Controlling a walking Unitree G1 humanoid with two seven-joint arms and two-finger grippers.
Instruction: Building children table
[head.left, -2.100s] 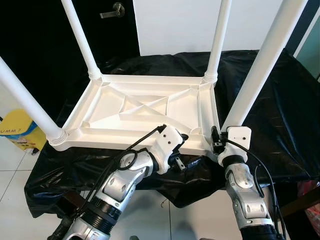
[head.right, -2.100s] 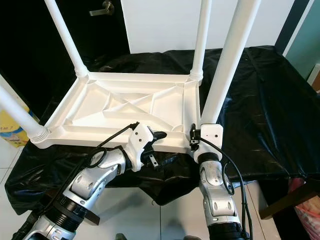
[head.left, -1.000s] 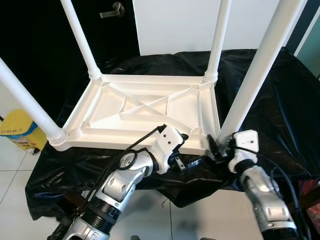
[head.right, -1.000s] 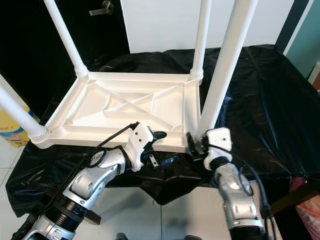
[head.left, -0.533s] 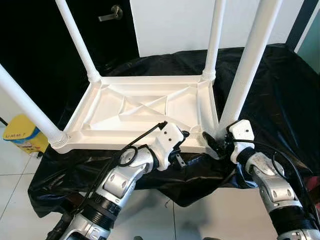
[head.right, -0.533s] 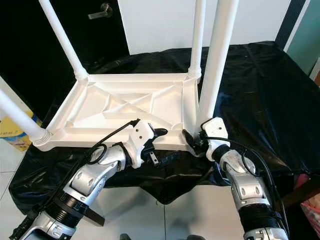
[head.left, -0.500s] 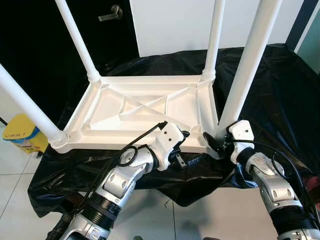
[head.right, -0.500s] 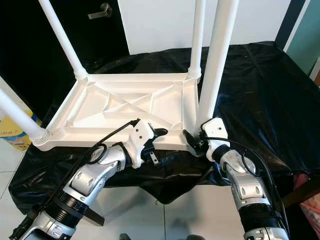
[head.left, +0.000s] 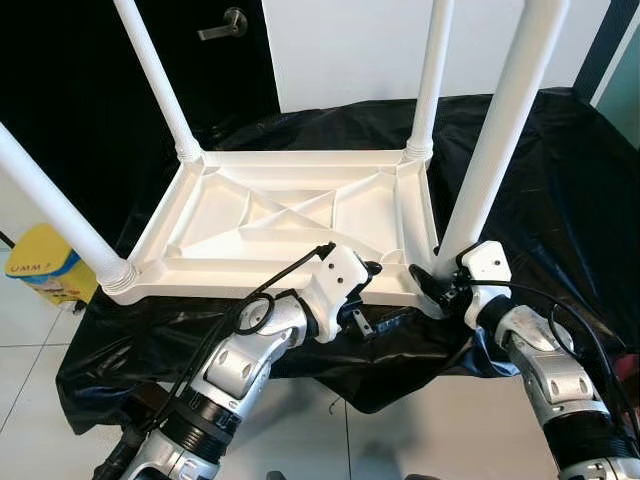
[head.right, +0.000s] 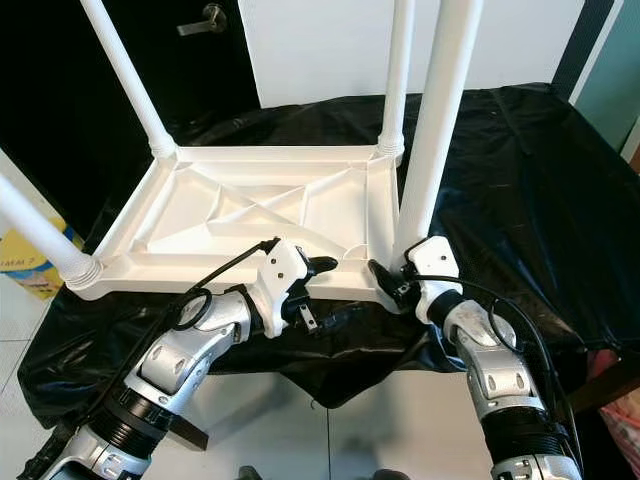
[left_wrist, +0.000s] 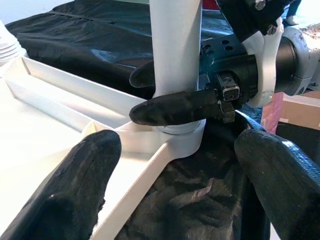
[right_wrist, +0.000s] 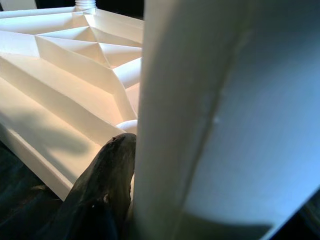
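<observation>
- white plastic children's table (head.left: 290, 215) lies upside down on a desk (head.left: 560, 190) draped in black sheeting, its ribbed underside facing up and four white legs standing in the corner sockets.
- right tool (head.left: 432, 283) is clamped on the near right leg (head.left: 490, 150) just above its socket; in the left wrist view one black finger (left_wrist: 175, 107) lies across the front of the leg and another shows behind it.
- left tool (head.left: 368, 272) sits at the table's near edge, just beside that corner, its fingers spread wide on either side of the rim and gripping nothing.
- yellow bin (head.left: 40, 265) stands on the floor to the left.
</observation>
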